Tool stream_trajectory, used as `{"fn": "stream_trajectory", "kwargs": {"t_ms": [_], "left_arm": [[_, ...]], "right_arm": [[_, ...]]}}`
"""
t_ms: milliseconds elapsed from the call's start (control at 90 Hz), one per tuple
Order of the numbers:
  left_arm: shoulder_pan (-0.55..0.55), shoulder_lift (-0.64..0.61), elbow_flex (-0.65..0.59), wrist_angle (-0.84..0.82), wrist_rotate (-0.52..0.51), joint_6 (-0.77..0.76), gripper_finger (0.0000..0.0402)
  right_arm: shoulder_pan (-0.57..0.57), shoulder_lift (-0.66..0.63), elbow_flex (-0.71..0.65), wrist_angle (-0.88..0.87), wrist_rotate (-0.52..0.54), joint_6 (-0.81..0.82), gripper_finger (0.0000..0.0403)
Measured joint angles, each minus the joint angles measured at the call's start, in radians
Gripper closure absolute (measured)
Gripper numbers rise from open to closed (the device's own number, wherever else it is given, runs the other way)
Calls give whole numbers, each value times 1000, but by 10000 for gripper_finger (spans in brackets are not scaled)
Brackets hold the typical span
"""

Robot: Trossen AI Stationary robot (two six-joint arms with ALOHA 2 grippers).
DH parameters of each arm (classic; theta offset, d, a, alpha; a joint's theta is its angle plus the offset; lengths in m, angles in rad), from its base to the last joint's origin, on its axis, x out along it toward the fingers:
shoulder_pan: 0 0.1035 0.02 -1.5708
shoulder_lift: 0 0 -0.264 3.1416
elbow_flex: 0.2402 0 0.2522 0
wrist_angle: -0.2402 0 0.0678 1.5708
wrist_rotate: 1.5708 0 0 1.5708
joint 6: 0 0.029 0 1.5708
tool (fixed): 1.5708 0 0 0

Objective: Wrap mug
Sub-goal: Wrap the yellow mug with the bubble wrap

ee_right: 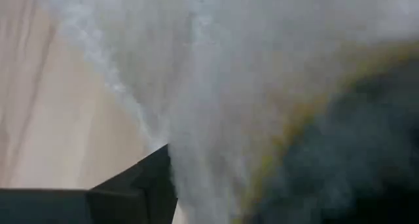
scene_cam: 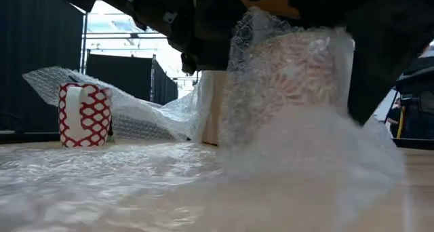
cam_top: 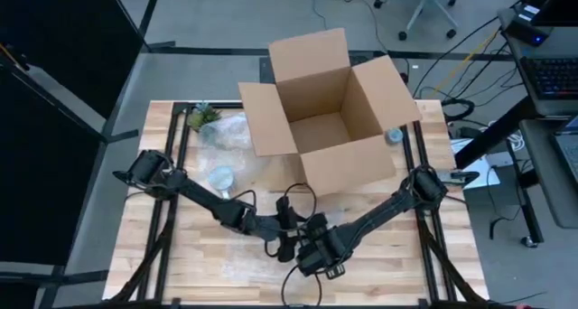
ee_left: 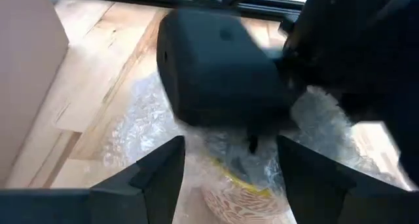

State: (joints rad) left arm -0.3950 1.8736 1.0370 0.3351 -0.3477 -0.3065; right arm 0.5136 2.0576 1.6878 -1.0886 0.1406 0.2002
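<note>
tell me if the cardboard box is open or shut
Open. The high view shows the cardboard box with its flaps spread outward and its bare inside bottom visible.

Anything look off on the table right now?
Nothing damaged or spilled. A second red-and-white mug stands upright and unwrapped by loose bubble wrap. Both grippers crowd the mug being wrapped, and the cardboard box sits open.

My own arms cover the mug (scene_cam: 298, 69) from above. At table height, wrap (scene_cam: 319, 164) blurs its pattern and hides its base. My left wrist camera sees only a sliver of it (ee_left: 239, 198) under my right gripper (ee_left: 222, 73). My right wrist view is filled with wrap (ee_right: 216, 86); I cannot tell how those fingers stand.
</note>
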Motion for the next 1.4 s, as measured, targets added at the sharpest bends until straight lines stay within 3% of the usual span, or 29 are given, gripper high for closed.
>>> {"fn": "stream_trajectory", "kwargs": {"t_ms": [311,689,989,1233,1400], "left_arm": [[2,0,0,-3,1,0,183],[3,0,0,-4,4,-1,183],[2,-27,-1,-32,22,4,183],[-30,-205,-3,-325,47,-60,183],[-86,-335,-3,-650,41,-353,183]], "right_arm": [[6,-129,3,-10,7,40,181],[11,70,2,52,45,33,181],[11,89,5,50,51,25,209],[10,93,2,47,33,27,237],[10,93,2,46,33,27,231]]}}
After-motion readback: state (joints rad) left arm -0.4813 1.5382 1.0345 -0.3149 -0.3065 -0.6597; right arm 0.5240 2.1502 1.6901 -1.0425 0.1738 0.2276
